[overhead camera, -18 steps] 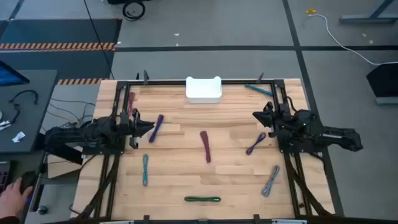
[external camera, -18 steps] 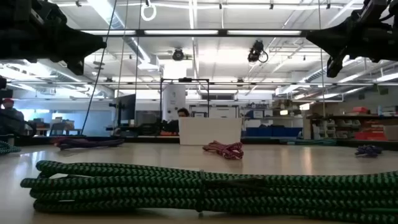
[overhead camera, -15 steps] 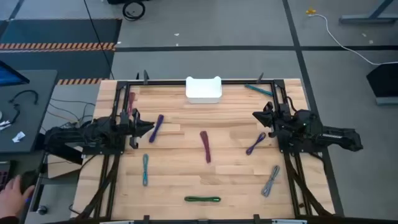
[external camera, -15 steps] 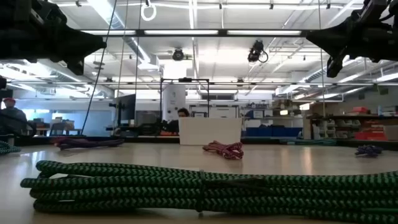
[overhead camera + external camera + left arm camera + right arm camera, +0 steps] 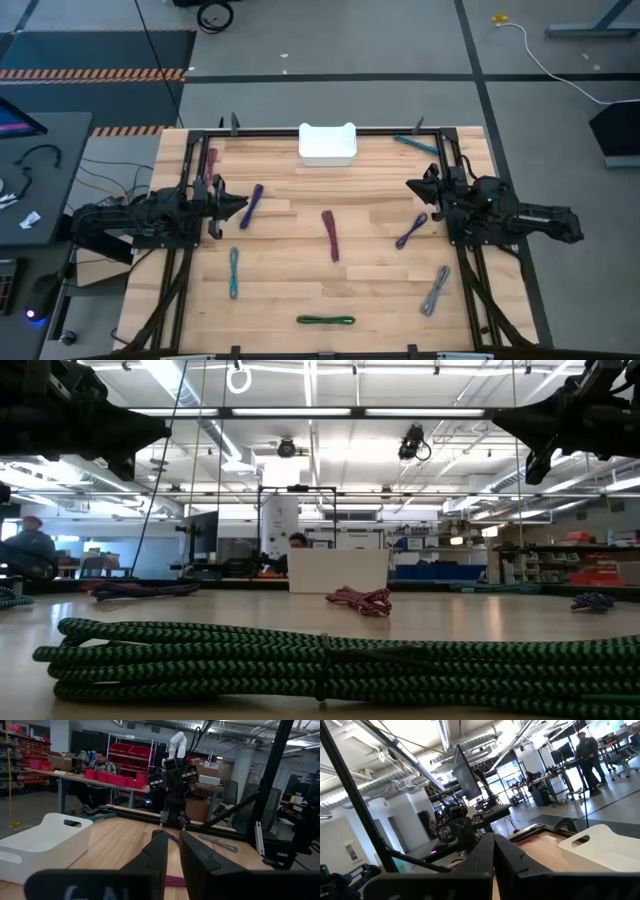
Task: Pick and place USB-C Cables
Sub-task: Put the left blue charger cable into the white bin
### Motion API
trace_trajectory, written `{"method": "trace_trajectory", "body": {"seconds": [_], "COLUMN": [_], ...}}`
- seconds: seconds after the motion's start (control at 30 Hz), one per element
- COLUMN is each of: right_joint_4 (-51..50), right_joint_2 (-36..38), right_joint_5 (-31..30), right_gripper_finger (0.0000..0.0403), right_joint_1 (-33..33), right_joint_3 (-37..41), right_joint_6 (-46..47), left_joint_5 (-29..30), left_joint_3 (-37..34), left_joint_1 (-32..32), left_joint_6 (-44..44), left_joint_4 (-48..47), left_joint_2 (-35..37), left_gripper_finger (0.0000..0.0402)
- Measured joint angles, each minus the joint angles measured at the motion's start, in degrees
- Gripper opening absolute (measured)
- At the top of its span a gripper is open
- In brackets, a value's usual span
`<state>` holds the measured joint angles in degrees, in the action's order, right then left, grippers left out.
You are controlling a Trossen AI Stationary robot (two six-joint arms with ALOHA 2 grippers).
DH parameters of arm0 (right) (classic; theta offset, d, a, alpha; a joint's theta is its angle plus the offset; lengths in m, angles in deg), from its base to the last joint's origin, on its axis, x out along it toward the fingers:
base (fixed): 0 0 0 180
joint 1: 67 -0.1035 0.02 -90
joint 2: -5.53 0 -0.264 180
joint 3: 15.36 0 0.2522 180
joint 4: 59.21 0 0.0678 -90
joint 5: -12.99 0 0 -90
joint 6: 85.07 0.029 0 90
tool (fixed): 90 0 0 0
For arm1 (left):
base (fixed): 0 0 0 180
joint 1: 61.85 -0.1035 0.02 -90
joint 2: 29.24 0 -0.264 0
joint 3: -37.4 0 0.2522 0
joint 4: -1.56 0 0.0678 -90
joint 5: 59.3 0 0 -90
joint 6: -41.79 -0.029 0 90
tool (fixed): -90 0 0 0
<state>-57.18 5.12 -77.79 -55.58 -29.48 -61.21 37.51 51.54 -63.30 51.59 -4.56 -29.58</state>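
Cables – scattered on table (image 5: 290, 265), none held
Purple cable (image 5: 251, 204) lies just beside nearly-closed left gripper (image 5: 240, 206); right gripper (image 5: 412, 186) is shut, empty – bundles judged light, soft; best pinched mid-fold.

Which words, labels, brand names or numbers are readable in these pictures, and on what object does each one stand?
No text can be read with certainty.
Left wrist view: pale letters on the dark gripper body are cut off and blurred, unreadable.
Right wrist view: a small sign on the wall is too small to read.
White bin and USB-C Cables: no lettering visible.
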Motion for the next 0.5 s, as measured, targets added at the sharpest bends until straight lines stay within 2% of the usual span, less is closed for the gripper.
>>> {"method": "trace_trajectory", "body": {"seconds": [0.5], "right_joint_4": [0.0], "right_joint_2": [0.0], "right_joint_5": [0.0], "right_gripper_finger": [0.001], "right_joint_1": [0.0], "right_joint_3": [0.0], "right_joint_6": [0.0], "left_joint_5": [0.0], "left_joint_3": [0.0], "left_joint_1": [0.0], "left_joint_6": [0.0], "left_joint_4": [0.0], "left_joint_2": [0.0], "left_gripper_finger": [0.0055]}}
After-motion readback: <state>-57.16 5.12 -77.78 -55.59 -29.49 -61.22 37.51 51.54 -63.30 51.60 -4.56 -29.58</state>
